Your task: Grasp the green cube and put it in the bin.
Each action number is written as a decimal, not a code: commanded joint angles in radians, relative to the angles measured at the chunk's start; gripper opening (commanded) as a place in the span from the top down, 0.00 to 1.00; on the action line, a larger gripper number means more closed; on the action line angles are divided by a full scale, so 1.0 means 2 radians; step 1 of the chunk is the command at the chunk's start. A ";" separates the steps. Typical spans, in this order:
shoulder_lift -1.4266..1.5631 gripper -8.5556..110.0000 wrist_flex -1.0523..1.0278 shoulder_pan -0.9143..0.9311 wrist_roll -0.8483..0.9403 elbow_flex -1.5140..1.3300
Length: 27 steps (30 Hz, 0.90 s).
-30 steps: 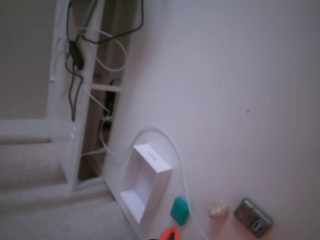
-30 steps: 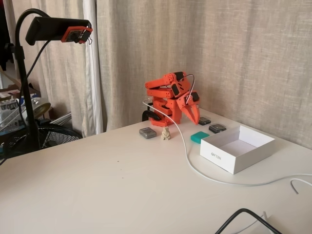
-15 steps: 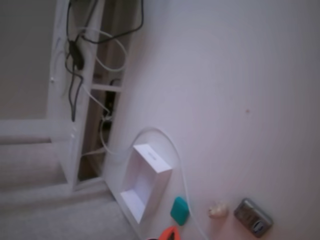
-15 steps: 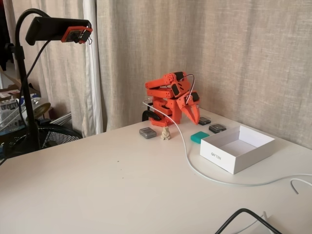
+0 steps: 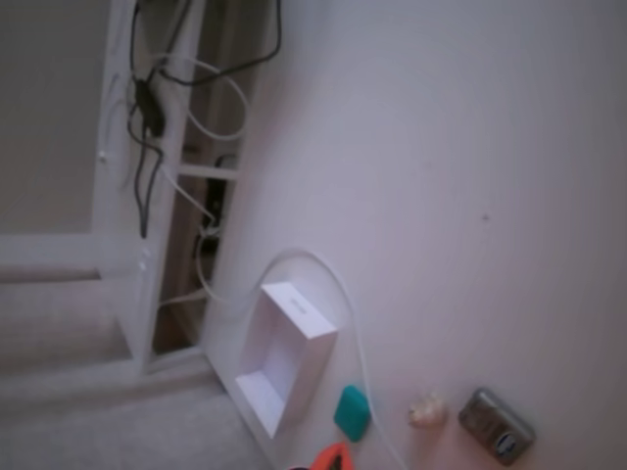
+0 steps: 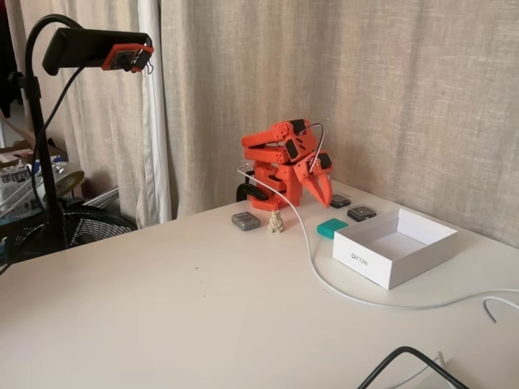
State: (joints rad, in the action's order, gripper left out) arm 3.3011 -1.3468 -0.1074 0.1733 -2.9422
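Curtains behind, plain white surface (image 6: 162,308) up front, w/ the orange arm (image 6: 280,162) folded up at the back edge. Gripper (image 6: 323,194) points down and looks shut or nearly, holding nothing afaict, but it's small in both fixed views so can't swear to it. Green cube (image 6: 332,228) sits on the surface just below and in front of the gripper, not touching it, right beside the near corner of the bin (image 6: 381,267). Risk imo: white cable (image 6: 312,259) runs past the cube so the gripper could snag it coming down, and w/ the bin wall that close a sloppy approach might shove the cube against it. Beige lump (image 6: 276,221) and grey oblong (image 6: 246,220) sit off to the left, prob fine.
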 commanded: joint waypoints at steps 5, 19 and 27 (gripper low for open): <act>0.004 1.00 0.007 0.000 0.000 0.000; 0.004 1.00 0.007 -0.024 0.019 0.000; -0.072 0.94 0.051 -0.021 0.033 0.024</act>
State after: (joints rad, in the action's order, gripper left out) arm 3.2750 -1.3116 -0.1534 0.2194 -2.9422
